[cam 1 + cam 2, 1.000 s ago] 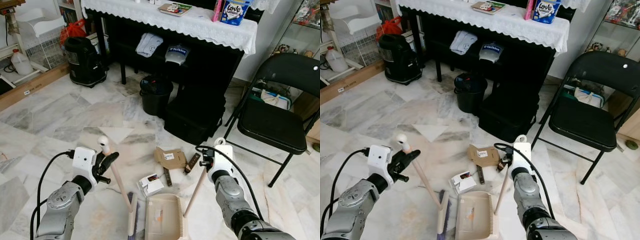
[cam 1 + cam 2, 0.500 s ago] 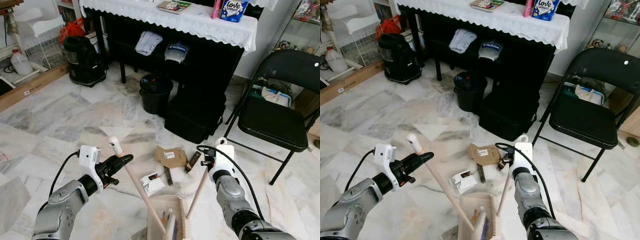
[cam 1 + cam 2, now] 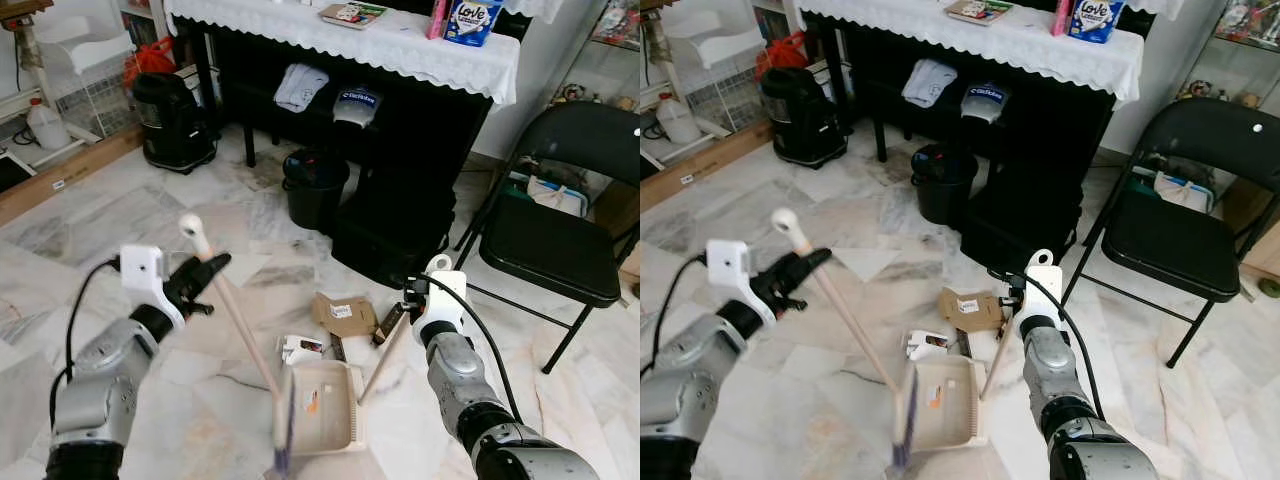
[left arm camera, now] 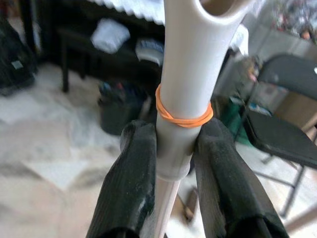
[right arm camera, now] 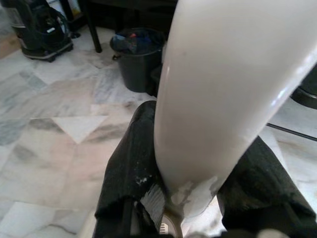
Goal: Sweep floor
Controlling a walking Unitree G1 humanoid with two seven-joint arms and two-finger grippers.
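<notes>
My left gripper [image 3: 207, 268] is shut on the upper part of a pale broom handle [image 3: 237, 323], just below an orange rubber band [image 4: 183, 119]. The handle slants down to a blurred brush head [image 3: 283, 432] at the left edge of a beige dustpan [image 3: 327, 404] on the marble floor. Its thin handle [image 3: 382, 358] rises to my right gripper [image 3: 408, 312], which is shut on it; black fingers [image 5: 130, 163] clamp the white shaft. Beyond the pan lie a brown cardboard piece [image 3: 343, 313], a small white box [image 3: 300, 347] and dark strips [image 3: 387, 322].
A black bin [image 3: 315, 188] and a black case [image 3: 393, 235] stand under a table with a white lace cloth [image 3: 400, 50]. A black folding chair [image 3: 560, 250] is at the right, a dark vacuum [image 3: 172, 118] at the back left. Open marble floor lies to the left.
The left arm has risen and drawn back left, and the broom head, inside the dustpan half a second ago, is now at its left edge. The dustpan has turned slightly on the floor.
</notes>
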